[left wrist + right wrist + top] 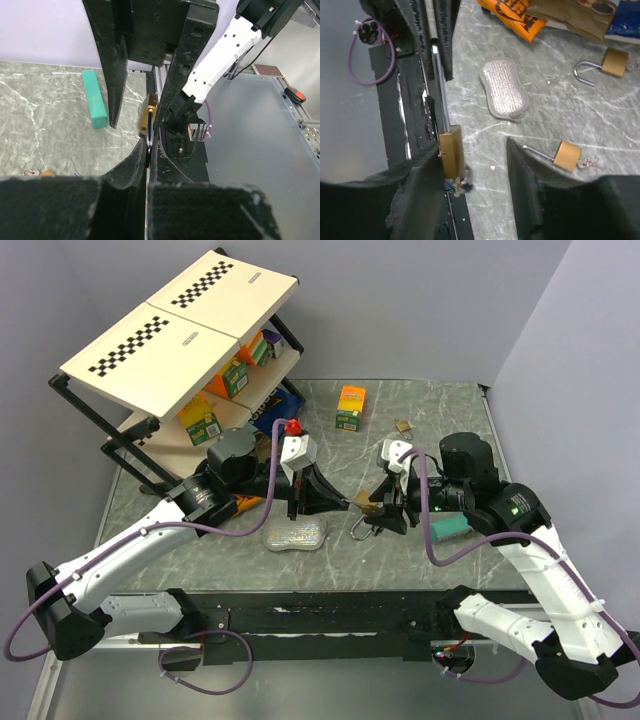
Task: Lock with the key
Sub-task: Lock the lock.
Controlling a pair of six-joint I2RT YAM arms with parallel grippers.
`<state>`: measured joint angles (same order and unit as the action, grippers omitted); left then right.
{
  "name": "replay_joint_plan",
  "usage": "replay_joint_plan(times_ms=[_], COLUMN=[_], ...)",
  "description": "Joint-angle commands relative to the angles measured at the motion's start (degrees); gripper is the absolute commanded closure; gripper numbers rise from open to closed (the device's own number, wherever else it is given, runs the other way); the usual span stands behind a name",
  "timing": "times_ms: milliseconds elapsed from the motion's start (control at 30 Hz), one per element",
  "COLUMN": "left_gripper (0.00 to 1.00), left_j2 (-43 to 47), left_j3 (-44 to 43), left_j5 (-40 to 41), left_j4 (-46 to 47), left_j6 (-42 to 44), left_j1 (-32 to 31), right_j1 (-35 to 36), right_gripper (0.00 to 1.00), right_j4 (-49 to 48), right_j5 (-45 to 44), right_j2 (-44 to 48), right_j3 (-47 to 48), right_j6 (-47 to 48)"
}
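A brass padlock (451, 150) hangs in the air, and its steel shackle (440, 95) runs up into my left gripper (148, 142), which is shut on the shackle. In the left wrist view the lock body (146, 120) shows just past the fingertips. A key with a ring (456, 184) sticks out of the lock's bottom. My right gripper (472, 150) is open around the lock. Its left finger (422, 187) touches the lock body and its right finger (525, 185) stands well apart. In the top view both grippers meet at mid table: left (345, 505), right (385, 512).
Two more open padlocks (567, 155) (612, 61) lie on the marble table (545, 115). There are also a silver pouch (296, 534), a teal box (450, 530), a green-orange box (350, 407), a small padlock (403, 426) and a shelf rack (180, 340) at the back left.
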<state>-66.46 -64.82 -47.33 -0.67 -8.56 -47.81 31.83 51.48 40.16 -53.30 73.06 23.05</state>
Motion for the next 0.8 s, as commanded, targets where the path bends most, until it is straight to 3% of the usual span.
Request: replay_joint_plan(times_ms=[0, 167, 233, 333, 767], left_gripper=[0.99, 0.99, 0.99, 0.99, 0.99], left_j2=[1.51, 1.33, 1.07, 0.89, -1.22], left_j3=[-0.04, -0.05, 0.04, 0.39, 0.48], left_j5=[-0.57, 0.05, 0.4, 0.75, 0.57], left_j4=[4.01, 4.36, 4.1, 4.01, 5.32], left_j6=[-1.46, -1.64, -1.29, 0.02, 2.14], left_j1=[0.17, 0.18, 0.18, 0.18, -1.58], right_j1=[0.07, 0.51, 0.6, 0.6, 0.6], right_gripper=[0.53, 0.8, 0.95, 1.0, 1.0], right_j4=[-2.09, -0.33, -0.33, 0.37, -1.03], right_j5=[3.86, 5.19, 5.54, 7.12, 13.54], right_j2=[-0.49, -1.19, -1.37, -1.9, -3.39], right_j3=[1.65, 1.47, 1.74, 2.53, 5.16], right_j6=[1.29, 3.4, 3.49, 3.67, 2.18])
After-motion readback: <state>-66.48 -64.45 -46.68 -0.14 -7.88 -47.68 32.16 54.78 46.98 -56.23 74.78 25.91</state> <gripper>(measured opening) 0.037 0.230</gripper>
